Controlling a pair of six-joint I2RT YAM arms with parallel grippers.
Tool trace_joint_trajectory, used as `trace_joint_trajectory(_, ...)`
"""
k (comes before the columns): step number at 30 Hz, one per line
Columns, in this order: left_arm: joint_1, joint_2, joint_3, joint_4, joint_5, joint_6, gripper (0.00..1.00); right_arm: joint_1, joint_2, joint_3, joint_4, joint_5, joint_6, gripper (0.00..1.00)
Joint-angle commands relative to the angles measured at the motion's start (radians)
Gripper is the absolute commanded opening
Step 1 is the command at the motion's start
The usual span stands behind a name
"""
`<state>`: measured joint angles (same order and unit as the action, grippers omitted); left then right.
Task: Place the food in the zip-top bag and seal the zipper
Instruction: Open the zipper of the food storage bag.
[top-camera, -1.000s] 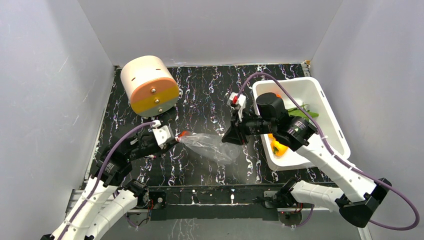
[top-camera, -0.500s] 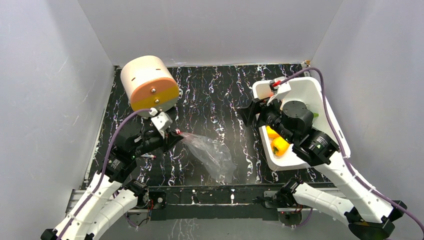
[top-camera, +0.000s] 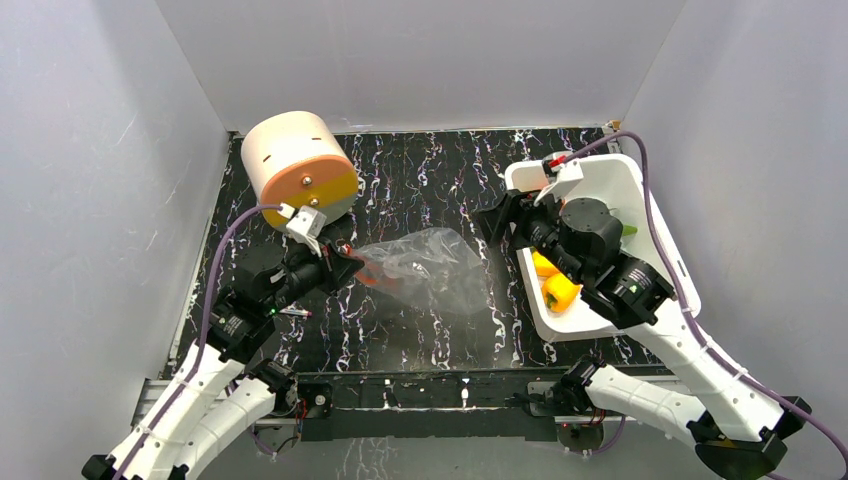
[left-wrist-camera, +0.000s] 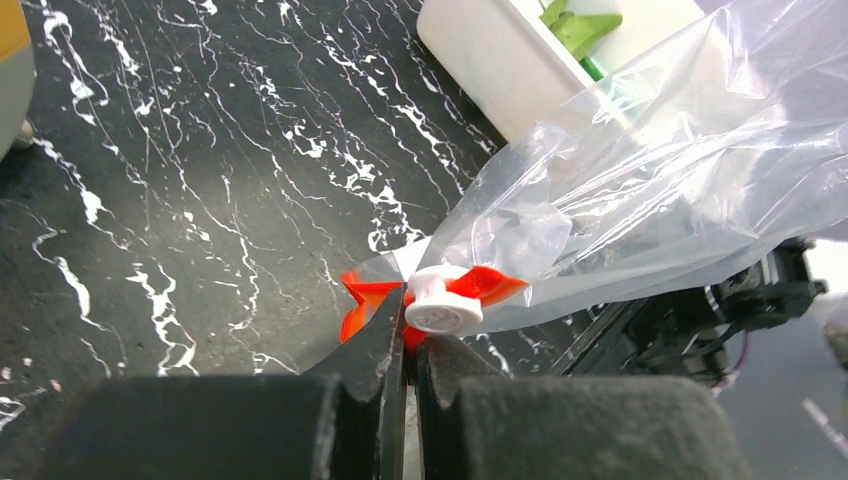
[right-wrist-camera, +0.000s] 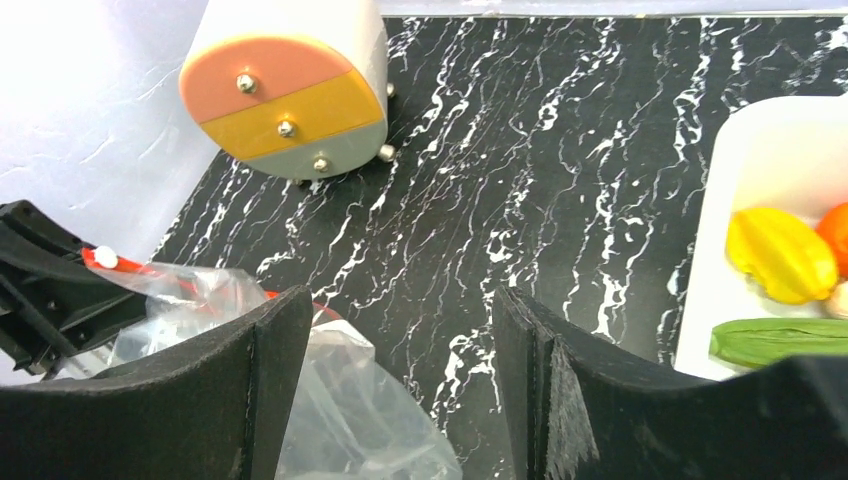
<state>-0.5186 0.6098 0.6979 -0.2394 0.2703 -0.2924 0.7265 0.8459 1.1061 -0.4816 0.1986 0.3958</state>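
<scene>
The clear zip-top bag (top-camera: 425, 265) hangs crumpled over the middle of the table, with nothing inside it. My left gripper (top-camera: 345, 265) is shut on the red-orange zipper (left-wrist-camera: 480, 285) at the bag's mouth, just beside the white slider (left-wrist-camera: 443, 310). My right gripper (top-camera: 497, 218) hovers open and holding nothing at the left rim of the white tub (top-camera: 640, 180). The food lies in that tub: yellow peppers (top-camera: 558, 290), a green pod (right-wrist-camera: 780, 340) and an orange-red fruit (right-wrist-camera: 835, 235). The right arm hides part of the tub.
A round cream container (top-camera: 298, 168) with an orange and yellow front stands at the back left, just behind the left gripper. Grey walls close in the black marbled table on three sides.
My right gripper let go of the bag's far end, opened and drew back to the tub. The left gripper turned, and the bag swung up and puffed out toward the right.
</scene>
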Motion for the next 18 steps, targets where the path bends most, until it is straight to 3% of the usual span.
trace_joint_trajectory(1,0.003,0.007,0.051,0.016,-0.059,-0.212,0.0,0.003,0.016,0.014,0.084,-0.078,0.05,0.64)
trace_joint_trajectory(10,0.004,0.069,0.061,-0.032,-0.077,-0.49,0.0,0.002,0.05,0.052,0.099,-0.109,0.078,0.62)
trace_joint_trajectory(18,0.004,0.149,0.12,-0.134,-0.114,-0.556,0.0,0.003,0.051,0.077,0.121,-0.085,0.074,0.63)
